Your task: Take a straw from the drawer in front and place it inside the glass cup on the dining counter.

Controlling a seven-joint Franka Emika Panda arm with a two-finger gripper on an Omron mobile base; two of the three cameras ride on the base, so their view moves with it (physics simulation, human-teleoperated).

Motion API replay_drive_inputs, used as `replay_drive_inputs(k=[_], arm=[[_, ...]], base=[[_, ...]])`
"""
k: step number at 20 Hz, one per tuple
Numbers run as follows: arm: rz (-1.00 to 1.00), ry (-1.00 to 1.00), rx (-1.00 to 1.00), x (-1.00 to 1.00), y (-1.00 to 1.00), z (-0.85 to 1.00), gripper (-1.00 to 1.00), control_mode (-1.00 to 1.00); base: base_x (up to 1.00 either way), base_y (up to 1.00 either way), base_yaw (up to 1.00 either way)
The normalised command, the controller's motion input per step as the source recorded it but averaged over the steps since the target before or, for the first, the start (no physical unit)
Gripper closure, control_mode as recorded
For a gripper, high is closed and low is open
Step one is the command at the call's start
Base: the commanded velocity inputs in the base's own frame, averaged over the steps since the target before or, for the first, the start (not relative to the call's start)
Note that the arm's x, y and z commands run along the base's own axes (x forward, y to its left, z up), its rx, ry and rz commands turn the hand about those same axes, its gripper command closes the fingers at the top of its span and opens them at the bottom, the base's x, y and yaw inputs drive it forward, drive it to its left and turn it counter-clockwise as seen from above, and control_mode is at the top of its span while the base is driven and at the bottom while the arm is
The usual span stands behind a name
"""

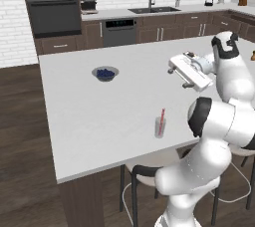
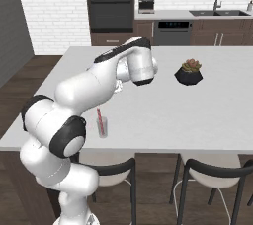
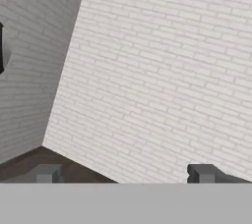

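The pink-red straw (image 1: 162, 116) (image 2: 99, 116) stands tilted inside the clear glass cup (image 1: 160, 128) (image 2: 102, 128), near the front edge of the white dining counter (image 1: 94, 116) (image 2: 197, 115). My gripper (image 1: 176, 75) (image 3: 124, 176) hangs well above the counter, behind and to the right of the cup. It points sideways at a white brick wall. Its fingertips (image 3: 47, 174) stand wide apart, open, with nothing between them. The drawer is out of view.
A grey bowl with blue filling (image 1: 105, 73) sits further back on the counter, and a dark potted plant (image 2: 188, 72) stands to the right. Dark stools (image 2: 207, 179) (image 1: 142, 173) are tucked under the front edge. The oven and sink line the far wall.
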Motion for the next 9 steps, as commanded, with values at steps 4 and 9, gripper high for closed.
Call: replay_drive_inputs(k=[4,9], arm=[[0.0,0.0,-0.05,-0.07,0.25,-0.03,-1.0,-1.0],[0.0,0.0,-0.09,-0.02,0.33,-0.09,-1.0,-1.0]], base=[[0.0,0.0,0.0],[0.0,0.0,0.0]])
